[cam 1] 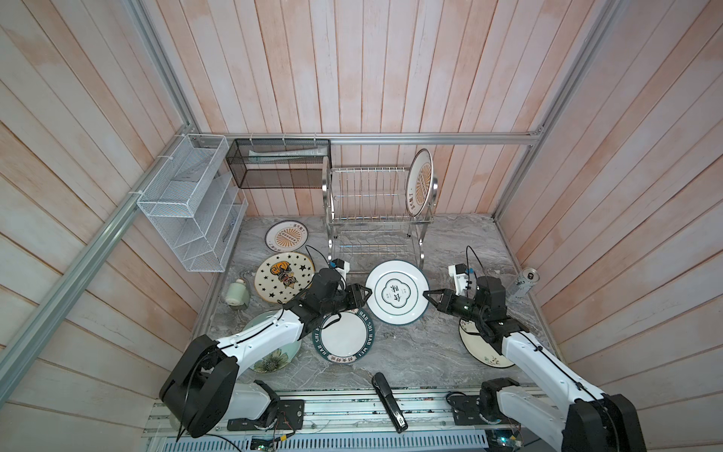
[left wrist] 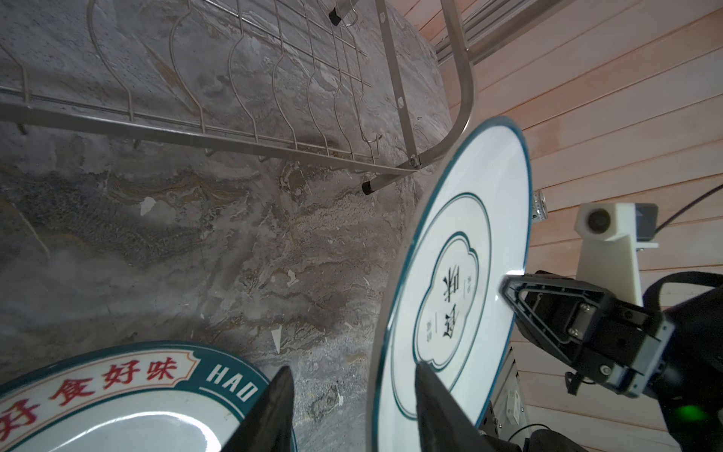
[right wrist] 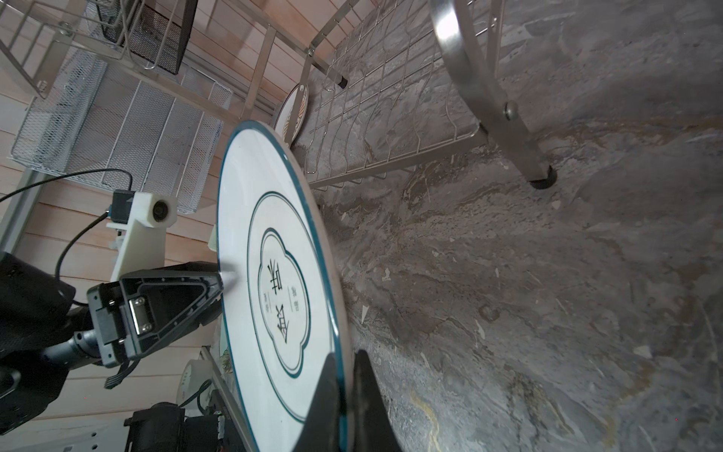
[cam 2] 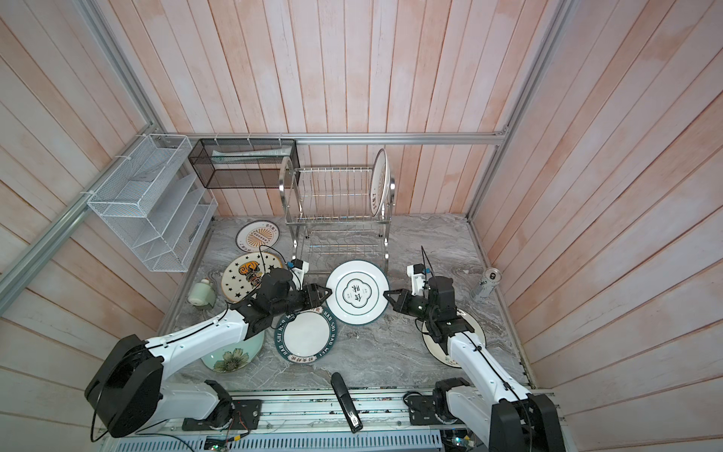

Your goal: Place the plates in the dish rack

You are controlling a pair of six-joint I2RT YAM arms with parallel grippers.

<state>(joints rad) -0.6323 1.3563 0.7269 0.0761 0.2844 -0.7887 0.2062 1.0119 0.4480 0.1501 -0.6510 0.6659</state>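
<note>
Plates are mostly still to load: only one sunburst plate (cam 1: 419, 182) stands on edge in the dish rack (cam 1: 367, 169), at the 3 o'clock end of its upper tier. The rack sits at 12 o'clock on the bench (cam 1: 410, 352). A teal-rimmed plate (cam 1: 397, 292) seems held clear mid-bench, just before the rack. The right jaws pinch its 3 o'clock rim, and the left jaws stand spread astride its 9 o'clock rim. Five lie flat: a second sunburst plate (cam 1: 286, 235) at 11, star plate (cam 1: 281, 278) at 10, green flower plate (cam 1: 274, 360) at 8, lettered plate (cam 1: 344, 334) at 7, cream plate (cam 1: 471, 346) at 4. Six remain, I judge.
</note>
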